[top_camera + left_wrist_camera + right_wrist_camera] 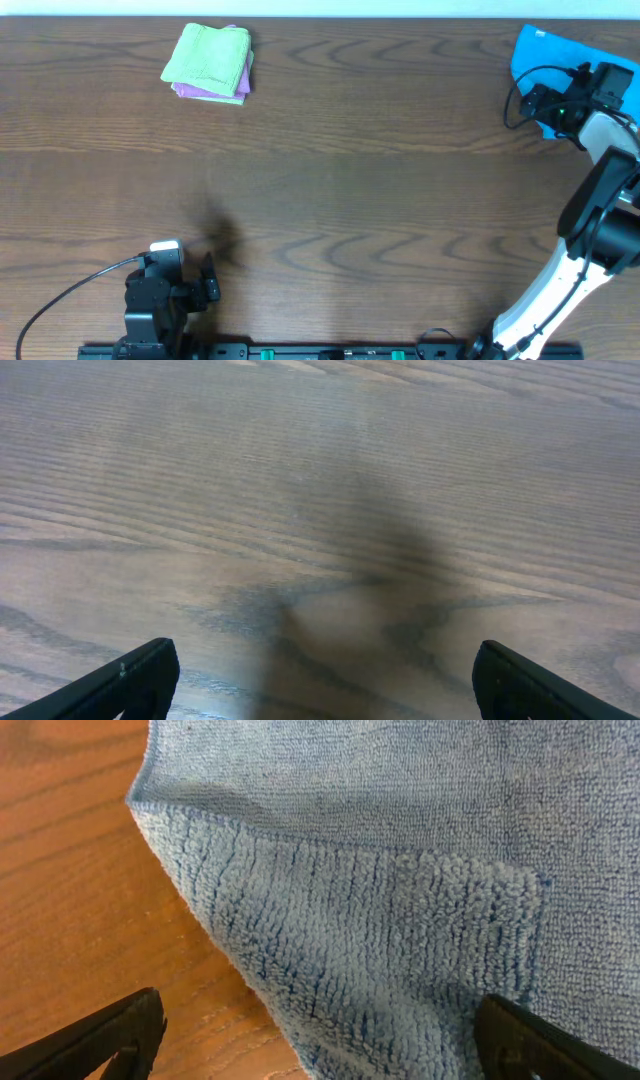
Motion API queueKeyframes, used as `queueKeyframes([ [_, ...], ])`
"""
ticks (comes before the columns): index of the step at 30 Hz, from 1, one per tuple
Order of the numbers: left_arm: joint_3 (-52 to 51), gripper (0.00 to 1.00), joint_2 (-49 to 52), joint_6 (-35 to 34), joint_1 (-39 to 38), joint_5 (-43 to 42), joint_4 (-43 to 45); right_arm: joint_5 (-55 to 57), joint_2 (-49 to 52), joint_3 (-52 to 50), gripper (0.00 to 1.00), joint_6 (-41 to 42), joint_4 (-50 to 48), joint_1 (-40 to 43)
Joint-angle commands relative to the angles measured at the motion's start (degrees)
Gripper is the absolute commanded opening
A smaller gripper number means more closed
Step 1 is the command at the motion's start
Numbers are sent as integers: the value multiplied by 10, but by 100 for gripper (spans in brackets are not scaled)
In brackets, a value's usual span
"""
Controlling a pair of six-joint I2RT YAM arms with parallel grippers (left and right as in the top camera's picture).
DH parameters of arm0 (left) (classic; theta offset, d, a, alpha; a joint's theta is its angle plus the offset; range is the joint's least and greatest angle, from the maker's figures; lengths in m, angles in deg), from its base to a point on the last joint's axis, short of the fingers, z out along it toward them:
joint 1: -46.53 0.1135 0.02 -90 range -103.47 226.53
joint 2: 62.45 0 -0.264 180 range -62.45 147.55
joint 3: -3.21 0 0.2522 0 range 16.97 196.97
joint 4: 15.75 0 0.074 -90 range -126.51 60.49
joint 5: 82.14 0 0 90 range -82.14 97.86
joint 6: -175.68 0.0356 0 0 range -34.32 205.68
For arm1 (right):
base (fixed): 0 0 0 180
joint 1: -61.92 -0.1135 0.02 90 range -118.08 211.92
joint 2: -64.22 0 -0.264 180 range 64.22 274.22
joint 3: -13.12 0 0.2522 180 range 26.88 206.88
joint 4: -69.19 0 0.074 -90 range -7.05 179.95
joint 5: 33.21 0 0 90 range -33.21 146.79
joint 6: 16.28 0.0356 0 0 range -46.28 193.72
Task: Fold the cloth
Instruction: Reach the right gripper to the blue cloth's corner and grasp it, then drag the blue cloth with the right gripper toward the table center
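Observation:
A blue cloth (pixel 540 52) lies at the far right back corner of the wooden table, partly under my right arm. In the right wrist view the blue cloth (pixel 400 870) fills most of the frame, with one corner folded over itself. My right gripper (pixel 318 1040) is open just above it, one finger over bare wood and one over the cloth. My left gripper (pixel 320 680) is open and empty over bare table at the front left; in the overhead view the left gripper (pixel 208 285) sits near the front edge.
A stack of folded cloths, green (pixel 207 56) on top of purple (pixel 210 92), lies at the back left. The wooden table (pixel 350 200) stretches between the arms. A black cable runs from the left arm toward the front left.

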Motion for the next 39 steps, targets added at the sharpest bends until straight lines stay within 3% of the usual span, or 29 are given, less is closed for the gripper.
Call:
queueKeyframes([
  [1,-20,95,-4,4,4,-2,-25,18,5,8,99,-5,4,-7],
  [3,-20,95,-4,4,4,-2,-25,53,6,8,97,-6,7,-7],
  [4,-20,95,-4,4,4,-2,-25,67,6,8,78,-11,7,-7],
  [6,-20,95,-4,4,4,-2,-25,77,10,8,59,-26,7,-7],
  [8,-20,95,-4,4,4,-2,-25,80,19,8,20,-27,8,-7],
  [10,-20,95,-4,4,4,-2,-25,81,20,8,2,-27,11,-9],
  [11,-20,95,-4,4,4,-2,-25,80,20,8,1,-27,12,-10],
  [19,-20,95,-4,4,4,-2,-25,78,12,8,1,-27,18,-28],
  [24,-20,95,-4,4,4,-2,-25,67,-59,8,1,-27,43,-75],
  [30,-20,95,-4,4,4,-2,-25,65,-149,8,1,-27,146,-181],
  [36,-20,95,-4,4,4,-2,-25,65,-167,8,1,-24,270,-330],
  [37,-20,95,-4,4,4,-2,-25,65,-164,6,7,-24,292,-356],
  [38,-20,95,-4,4,4,-2,-25,67,-162,3,31,-25,308,-377],
  [39,-20,95,-4,4,4,-2,-25,68,-156,0,78,-25,321,-400],
])
